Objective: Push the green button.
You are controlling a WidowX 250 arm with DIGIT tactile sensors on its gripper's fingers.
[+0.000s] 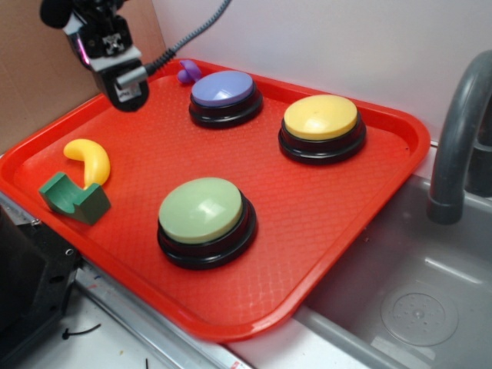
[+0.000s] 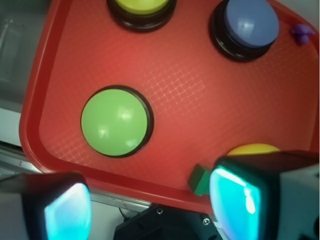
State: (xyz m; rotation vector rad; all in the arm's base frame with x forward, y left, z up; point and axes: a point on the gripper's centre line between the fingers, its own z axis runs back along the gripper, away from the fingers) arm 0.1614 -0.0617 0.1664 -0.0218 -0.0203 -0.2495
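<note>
Presently the gripper [image 1: 127, 91] hangs above the red tray's [image 1: 323, 215] near left edge, empty, pads [image 2: 67, 212] spread. The green button [image 1: 201, 211] sits near the tray's front edge, well apart from it. You should descend squarely onto the dome's centre. It faces straight up; being round, it has no long axis.

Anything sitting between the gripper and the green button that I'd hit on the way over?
No. In the exterior view, only bare red tray lies between the gripper and the green button.
</note>
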